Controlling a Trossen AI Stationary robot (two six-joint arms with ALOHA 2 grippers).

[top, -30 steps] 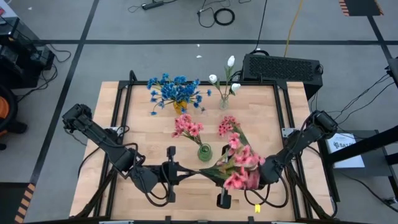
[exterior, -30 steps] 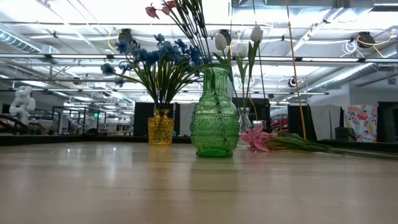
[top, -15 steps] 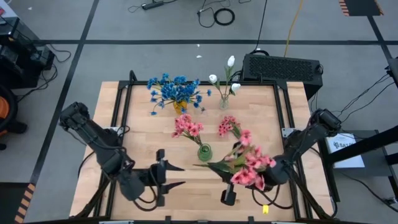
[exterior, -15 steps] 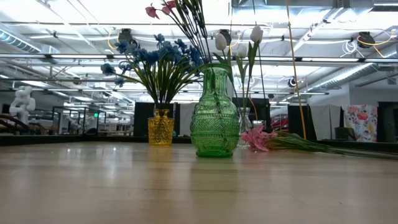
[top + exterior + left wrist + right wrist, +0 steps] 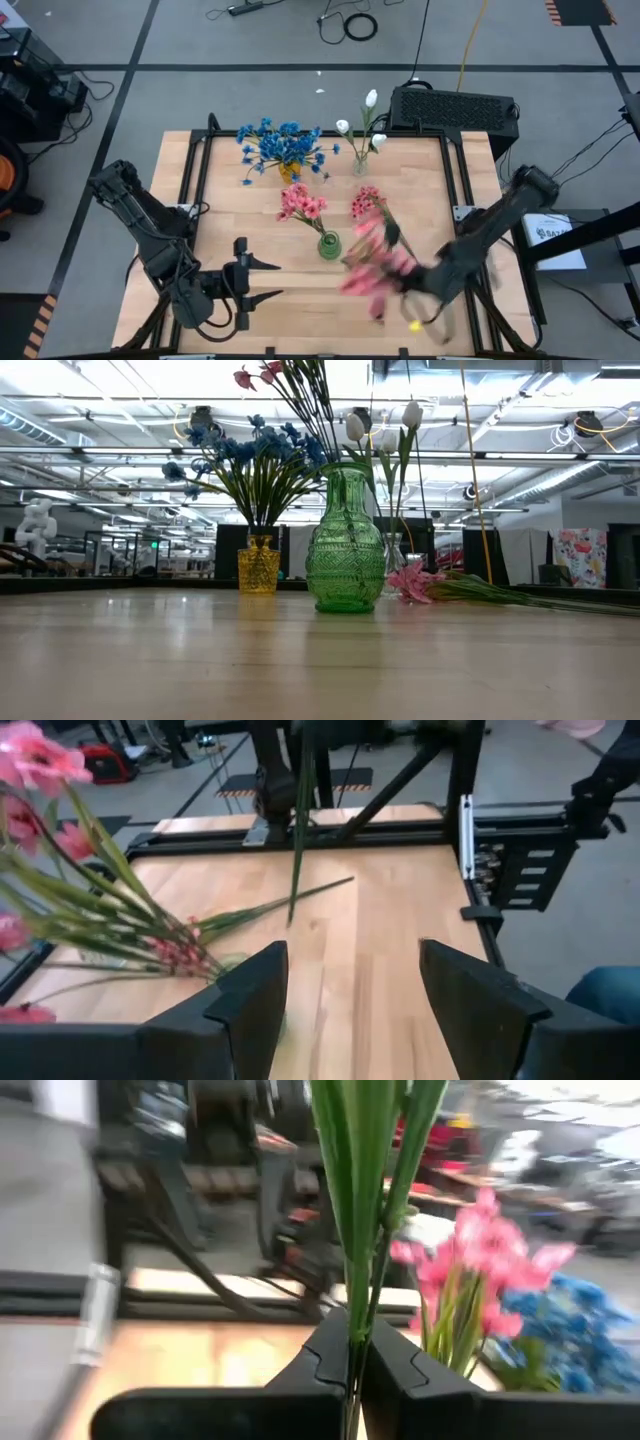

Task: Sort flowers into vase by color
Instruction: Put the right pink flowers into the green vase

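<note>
The right gripper [image 5: 352, 1370], jaws clamped on the green stems of a pink flower sprig [image 5: 375, 272], carries the blurred bunch above the counter [image 5: 230, 215] just to the right of the green vase [image 5: 328, 245]. That vase, the landmark at the counter's middle, already holds pink blooms [image 5: 300, 205]. Behind it to the left, blue flowers [image 5: 282, 145] stand in a yellow vase [image 5: 258, 564]; behind it to the right, white tulip buds [image 5: 360, 125] stand in a clear vase. A second pink sprig [image 5: 368, 203] lies on the counter right of the green vase. The left gripper [image 5: 245, 283] hangs near the front edge, left of the green vase, jaws wide and holding nothing. The step in hand appears to be delivering the carried pink sprig to the green vase. The next move would call for tipping the stems downward and lining their cut ends over the narrow neck before letting go, without knocking the blooms already there.
</note>
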